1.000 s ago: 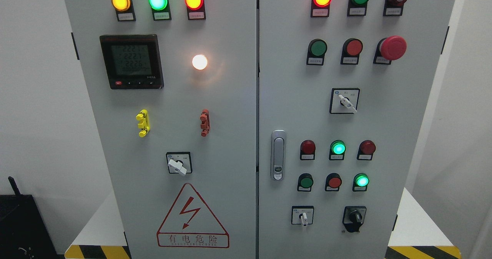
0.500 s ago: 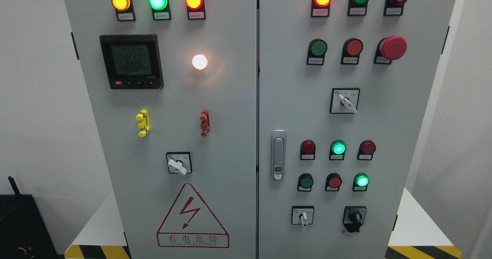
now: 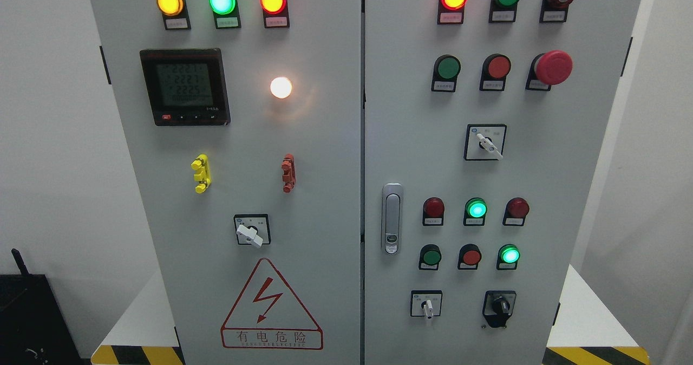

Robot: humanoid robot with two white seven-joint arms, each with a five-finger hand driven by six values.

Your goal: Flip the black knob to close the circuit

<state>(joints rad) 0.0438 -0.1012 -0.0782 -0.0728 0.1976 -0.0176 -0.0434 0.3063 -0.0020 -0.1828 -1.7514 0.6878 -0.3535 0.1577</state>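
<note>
The black knob [image 3: 499, 306] sits at the lower right of the grey cabinet's right door [image 3: 568, 191], on a grey plate, its handle standing roughly upright. A white selector switch [image 3: 428, 306] is just left of it. Above them are two rows of small lamps and buttons; a green lamp [image 3: 476, 209] and a green button [image 3: 509, 255] are lit. Neither of my hands shows in the head view.
The left door [image 3: 325, 202] carries a digital meter [image 3: 185, 87], a lit white lamp [image 3: 281, 87], yellow [image 3: 201, 173] and red [image 3: 288, 173] clips and a white selector [image 3: 251, 232]. A red emergency button [image 3: 553, 67] and a door handle [image 3: 391, 218] are on the right door.
</note>
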